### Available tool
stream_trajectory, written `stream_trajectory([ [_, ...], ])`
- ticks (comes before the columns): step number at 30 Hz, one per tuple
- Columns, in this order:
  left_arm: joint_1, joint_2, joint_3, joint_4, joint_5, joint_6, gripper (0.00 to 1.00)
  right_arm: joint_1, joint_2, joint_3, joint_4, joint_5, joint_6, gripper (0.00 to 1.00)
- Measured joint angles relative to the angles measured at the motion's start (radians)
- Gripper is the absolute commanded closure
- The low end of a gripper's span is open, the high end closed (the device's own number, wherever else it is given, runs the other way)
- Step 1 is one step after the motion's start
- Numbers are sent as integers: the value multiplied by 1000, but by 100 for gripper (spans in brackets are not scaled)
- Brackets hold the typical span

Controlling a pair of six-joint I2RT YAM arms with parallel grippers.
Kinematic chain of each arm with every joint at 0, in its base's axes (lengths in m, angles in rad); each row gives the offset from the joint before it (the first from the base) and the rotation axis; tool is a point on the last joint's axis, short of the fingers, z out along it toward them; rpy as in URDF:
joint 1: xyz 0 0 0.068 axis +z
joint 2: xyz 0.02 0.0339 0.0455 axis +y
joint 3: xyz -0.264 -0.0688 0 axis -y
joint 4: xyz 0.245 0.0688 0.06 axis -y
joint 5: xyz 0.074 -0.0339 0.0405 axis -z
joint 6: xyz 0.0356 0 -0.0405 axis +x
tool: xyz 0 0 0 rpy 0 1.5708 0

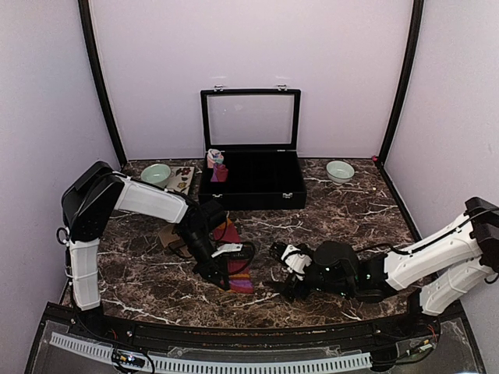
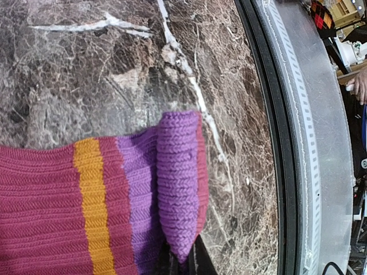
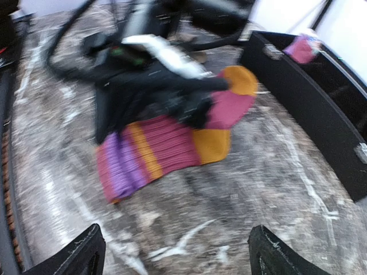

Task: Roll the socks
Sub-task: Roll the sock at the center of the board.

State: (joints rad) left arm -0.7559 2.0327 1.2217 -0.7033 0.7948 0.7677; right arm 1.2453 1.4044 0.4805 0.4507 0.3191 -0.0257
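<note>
The red sock (image 1: 239,276) lies flat near the desk's (image 1: 343,222) 6 o'clock edge, its folded purple cuff clamped in the left claw (image 2: 182,260). The right claw (image 1: 285,269) hovers at the sock's 3 o'clock, fingers spread wide apart.

This looks like a robot lab. Plain pale walls (image 1: 249,47) stand on three sides of a dark stone table (image 1: 351,218), like a small booth. A left arm (image 1: 148,201) and a right arm (image 1: 437,261) stand at its near edge.

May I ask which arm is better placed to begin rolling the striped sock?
Left. The left gripper is shut on the folded purple cuff of the sock, so it can likely start the roll. The right gripper is open and apart from it.
</note>
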Motion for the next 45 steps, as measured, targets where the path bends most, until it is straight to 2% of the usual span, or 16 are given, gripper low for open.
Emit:
stream_trajectory([
  [3,2,3,-1,-5,8,-5,100,0,4,-36,39,-151,-70,27],
  [8,13,18,3,-16,33,-12,100,0,93,15,88,-323,-146,35],
  [14,34,43,15,-48,76,-13,100,-1,237,110,111,-433,-202,44],
  [18,43,56,15,-63,102,-13,100,-13,314,164,111,-483,-229,49],
  [28,47,66,16,-101,114,-12,100,-37,438,277,110,-555,-277,55],
  [37,48,68,19,-108,111,-12,100,-37,512,299,110,-569,-294,61],
  [41,48,68,19,-112,110,-12,95,-37,531,316,111,-570,-299,71],
  [45,51,68,21,-123,105,-12,93,-37,547,331,113,-568,-294,71],
])
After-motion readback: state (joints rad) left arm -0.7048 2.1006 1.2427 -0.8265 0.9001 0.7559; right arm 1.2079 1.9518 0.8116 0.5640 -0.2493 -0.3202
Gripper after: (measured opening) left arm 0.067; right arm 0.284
